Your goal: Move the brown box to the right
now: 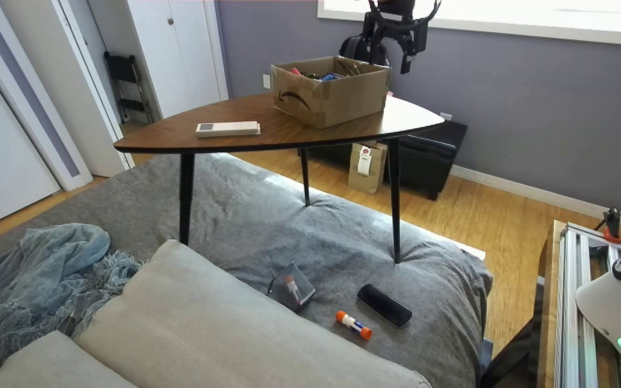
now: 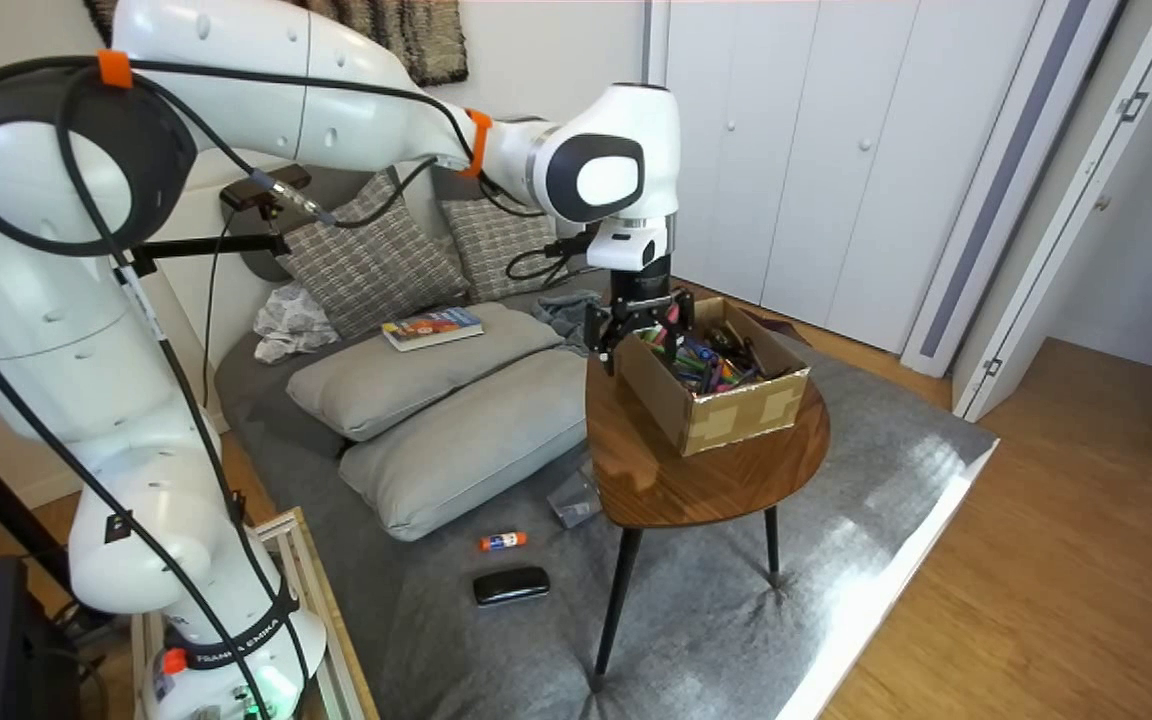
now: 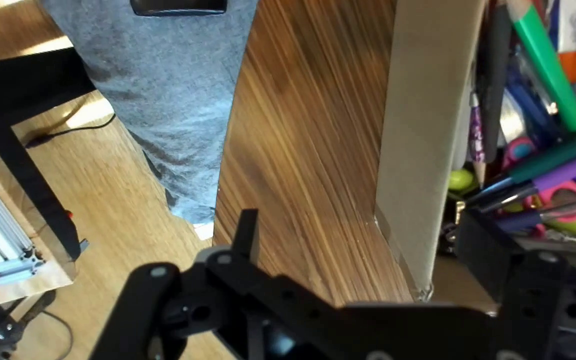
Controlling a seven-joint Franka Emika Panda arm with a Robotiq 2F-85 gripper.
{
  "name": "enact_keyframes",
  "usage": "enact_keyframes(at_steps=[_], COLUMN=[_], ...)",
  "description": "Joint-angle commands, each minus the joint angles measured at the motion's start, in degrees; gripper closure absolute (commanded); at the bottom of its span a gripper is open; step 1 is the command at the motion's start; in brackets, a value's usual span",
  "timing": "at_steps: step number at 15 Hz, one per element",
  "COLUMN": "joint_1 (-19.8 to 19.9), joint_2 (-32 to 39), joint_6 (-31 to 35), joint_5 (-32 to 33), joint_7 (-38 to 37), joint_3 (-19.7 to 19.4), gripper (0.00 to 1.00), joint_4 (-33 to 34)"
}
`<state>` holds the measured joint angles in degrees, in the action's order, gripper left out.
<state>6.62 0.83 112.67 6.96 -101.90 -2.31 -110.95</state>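
I have the claw (image 3: 358, 225) with its fingers apart, a side of the brown cardboard box (image 1: 353, 102) showing between them in the wrist view. The box, holding pens (image 3: 574, 168), sits on the wood-grained worktop (image 1: 170, 132), whose black legs (image 1: 187, 196) stand on a grey-covered bed (image 2: 426, 660); white doors (image 2: 836, 100) line the room beyond.

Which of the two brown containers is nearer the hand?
The open cardboard box on the table, right by the hand; the paper bag with a white label stands on the floor.

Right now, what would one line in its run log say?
Brown box: on table, pens inside | Fingers: open, near box | Grip: none yet
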Motion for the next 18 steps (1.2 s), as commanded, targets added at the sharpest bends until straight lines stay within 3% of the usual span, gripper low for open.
enact_keyframes(at_steps=[1,10,12,14,18], joint_1=[-0.5,-0.7,-0.7,-0.8,-0.7], joint_2=[2.0,4.4,4.7,4.9,5.7], joint_6=[1.2,3.1,2.8,3.0,4.2], joint_5=[1.6,2.1,2.1,2.7,4.1], joint_7=[-6.4,-11.0,-11.4,-12.1,-13.3], joint_3=[-1.7,-3.7,-3.8,-3.9,-4.3], gripper=[0.0,0.03,0.27,0.36,0.66], joint_4=[1.1,1.3,1.5,1.5,2.1])
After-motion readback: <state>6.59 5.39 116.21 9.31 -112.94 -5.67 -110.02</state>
